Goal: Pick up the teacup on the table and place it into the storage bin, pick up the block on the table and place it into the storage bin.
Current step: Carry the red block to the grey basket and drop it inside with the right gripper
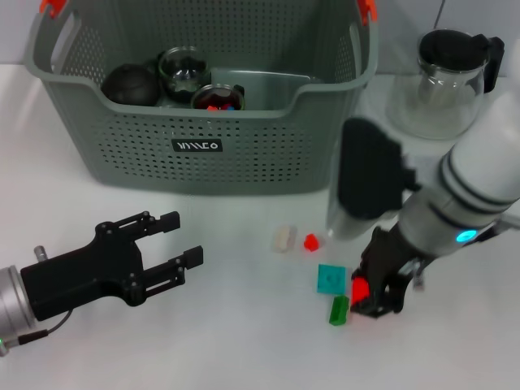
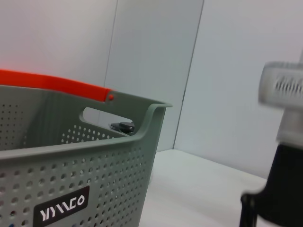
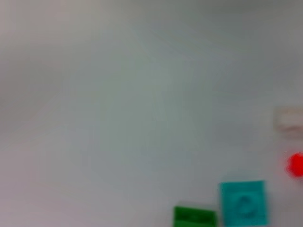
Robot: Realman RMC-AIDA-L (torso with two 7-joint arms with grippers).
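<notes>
Blocks, small plastic, lie loose on the white table in front of the robot. Nearest is a dark green rectangular block, lying just beside the right gripper. A red block sits between that gripper's black fingers, which pinch it low over the table. Next to it, a flat teal square block with a round stud lies touching or nearly touching the green one. Slightly farther back, a small red block and a cream-white block lie side by side, just apart.

Left gripper, black, hovers over the table at the robot's left, well apart from the blocks, its two fingers spread with nothing between them.

Storage bin: large grey-green perforated plastic basket with orange clips at the handles and a small black label with white lettering on the front wall. It stands behind the blocks. Inside are a dark round object, a glass teacup, and a second glass cup holding small red and blue pieces.

Glass jug with black lid: stands on the table to the right of the bin, near but apart from it.
</notes>
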